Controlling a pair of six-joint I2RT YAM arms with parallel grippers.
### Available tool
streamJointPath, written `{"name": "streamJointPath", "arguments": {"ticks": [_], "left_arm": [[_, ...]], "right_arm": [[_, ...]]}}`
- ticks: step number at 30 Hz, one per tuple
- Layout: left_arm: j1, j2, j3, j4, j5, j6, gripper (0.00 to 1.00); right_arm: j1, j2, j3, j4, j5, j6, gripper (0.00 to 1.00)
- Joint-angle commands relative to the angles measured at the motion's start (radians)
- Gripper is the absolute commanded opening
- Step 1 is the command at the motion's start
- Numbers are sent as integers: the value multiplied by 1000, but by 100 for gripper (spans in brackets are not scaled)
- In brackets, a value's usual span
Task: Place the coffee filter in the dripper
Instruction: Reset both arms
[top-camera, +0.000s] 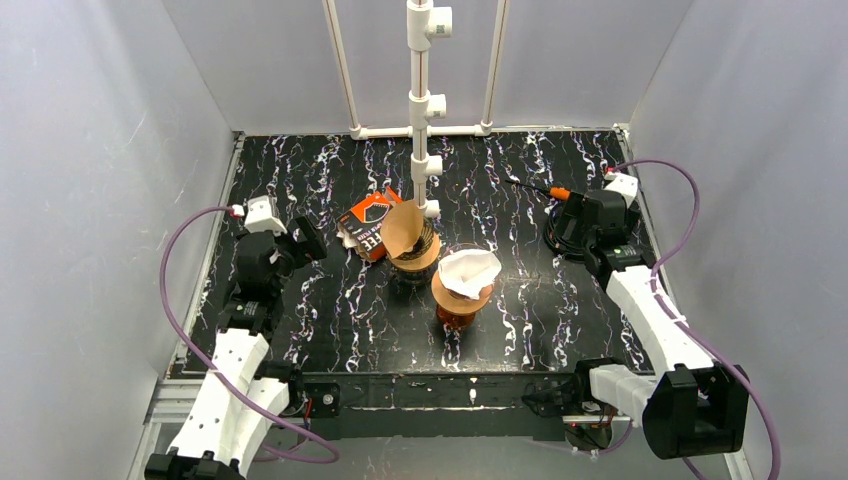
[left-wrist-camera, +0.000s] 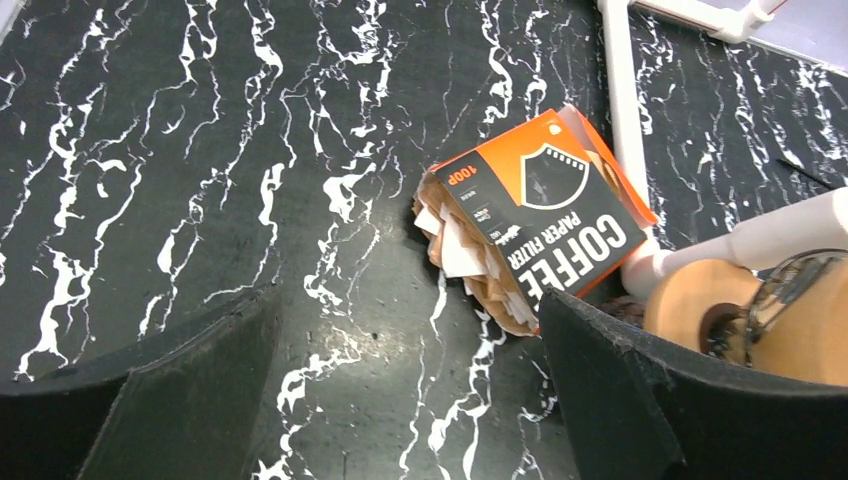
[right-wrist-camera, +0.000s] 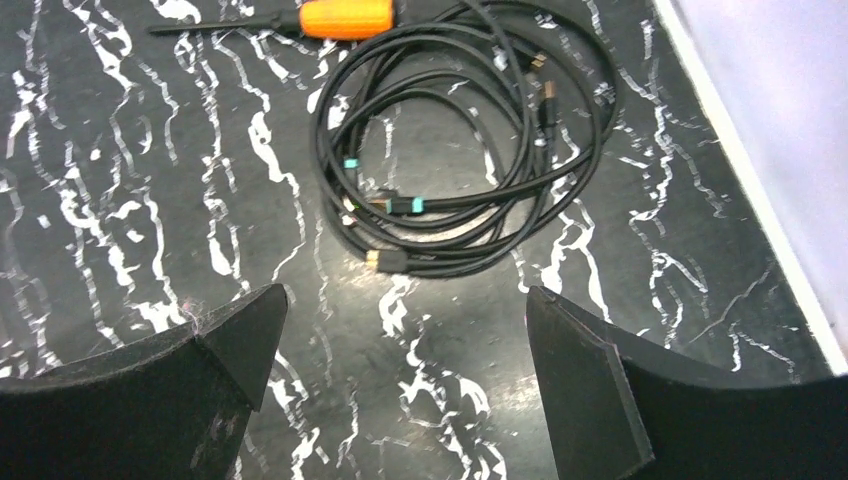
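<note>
Left gripper (left-wrist-camera: 410, 345) and right gripper (right-wrist-camera: 400, 330) hang at the frame sides, jaws wide open and empty, probably because a white coffee filter (top-camera: 468, 270) sits in the centre dripper (top-camera: 455, 303), filter box (top-camera: 362, 222) to its upper left.

Both arms have white shells on the long links and black joints: the left arm (top-camera: 228, 380) at the lower left of the frame, the right arm (top-camera: 650, 315) at the lower right. A thin purple cable (top-camera: 164, 280) loops to a small white camera (top-camera: 262, 213) on each wrist. The fingers (left-wrist-camera: 180, 400) are matte black wedges.
</note>
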Motion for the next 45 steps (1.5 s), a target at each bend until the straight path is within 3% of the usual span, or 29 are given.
{"name": "streamJointPath", "arguments": {"ticks": [1,10,16,23,31,37,45], "left_arm": [[6,-26,-55,154,-62,83,98],[6,71,-91,173,-117,146,98],[6,146,-198,369,-173,159,98],[6,338,-275,629,-227,209,98],[6,616,-305,991,-182,310,98],[14,780,-332,1202,-180,310,98],[16,788,-318,1175,-197,302,98]], "right_arm": [[-1,-55,-72,159,140,-71,98],[-1,-127,-284,409,177,-138,98],[-1,-93,-380,568,219,-173,99],[-1,42,-463,830,240,-225,98],[-2,189,-568,1185,187,-288,99],[-5,280,-589,1316,135,-314,98],[-9,514,-625,1629,90,-336,98]]}}
